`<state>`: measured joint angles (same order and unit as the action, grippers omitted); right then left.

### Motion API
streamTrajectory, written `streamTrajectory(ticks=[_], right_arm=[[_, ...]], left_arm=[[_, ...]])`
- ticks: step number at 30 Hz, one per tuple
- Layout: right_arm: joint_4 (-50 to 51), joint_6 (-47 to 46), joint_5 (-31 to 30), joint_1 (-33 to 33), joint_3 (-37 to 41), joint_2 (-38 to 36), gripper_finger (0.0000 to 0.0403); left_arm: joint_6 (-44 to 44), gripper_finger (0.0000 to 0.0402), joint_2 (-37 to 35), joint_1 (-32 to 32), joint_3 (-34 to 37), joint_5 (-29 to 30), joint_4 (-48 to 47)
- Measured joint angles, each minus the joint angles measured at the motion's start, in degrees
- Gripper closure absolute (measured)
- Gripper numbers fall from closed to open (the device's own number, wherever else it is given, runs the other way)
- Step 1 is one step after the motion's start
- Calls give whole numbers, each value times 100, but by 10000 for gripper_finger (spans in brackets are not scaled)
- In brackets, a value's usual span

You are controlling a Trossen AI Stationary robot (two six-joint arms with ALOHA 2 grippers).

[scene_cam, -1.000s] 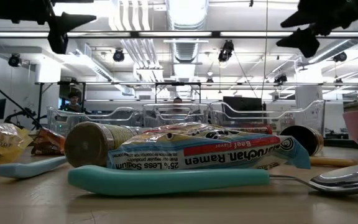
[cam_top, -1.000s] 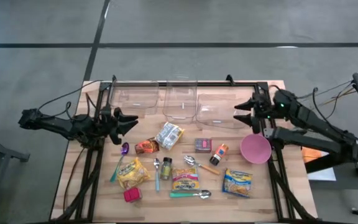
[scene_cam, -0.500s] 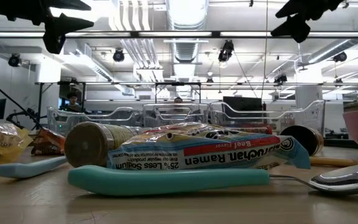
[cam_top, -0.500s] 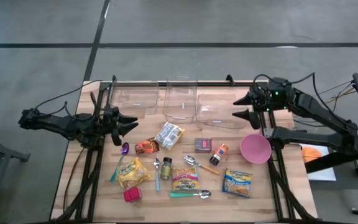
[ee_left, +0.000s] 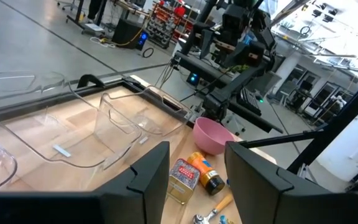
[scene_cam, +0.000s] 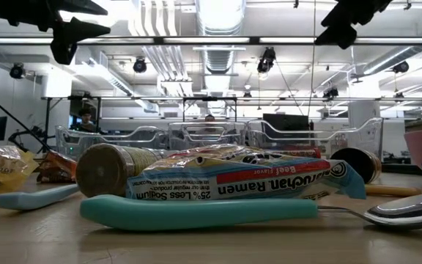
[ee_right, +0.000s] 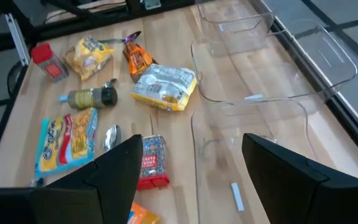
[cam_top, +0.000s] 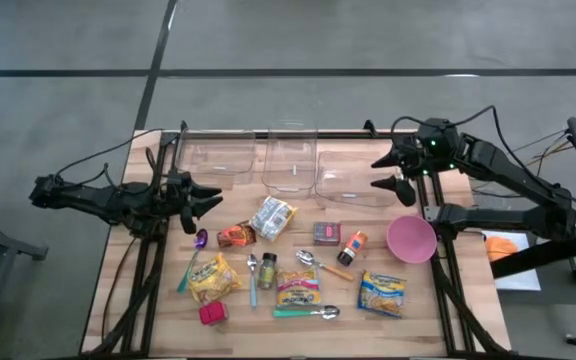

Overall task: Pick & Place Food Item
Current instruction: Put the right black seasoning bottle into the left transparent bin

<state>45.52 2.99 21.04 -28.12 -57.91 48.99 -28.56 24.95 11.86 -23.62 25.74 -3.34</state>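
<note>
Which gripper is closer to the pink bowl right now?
Right. The right gripper hangs open just behind the pink bowl, above the clear bins. The left gripper is open too, far across the table at its left edge.

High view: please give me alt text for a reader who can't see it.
Seen from above, a wooden table holds scattered food packets, spoons and a pink bowl, with three clear bins along its far edge. The left claw hangs open over the table's left side; the right claw is open above the rightmost bin.
</note>
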Motion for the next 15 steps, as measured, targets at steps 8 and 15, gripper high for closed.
streamTrajectory(ticks=[8,15], right_arm=[[193,403,71,13,0,22,132],[271,932,199,212,0,25,132]], left_arm=[[-2,239,0,0,4,23,-100],[-15,239,0,-51,4,42,-102]])
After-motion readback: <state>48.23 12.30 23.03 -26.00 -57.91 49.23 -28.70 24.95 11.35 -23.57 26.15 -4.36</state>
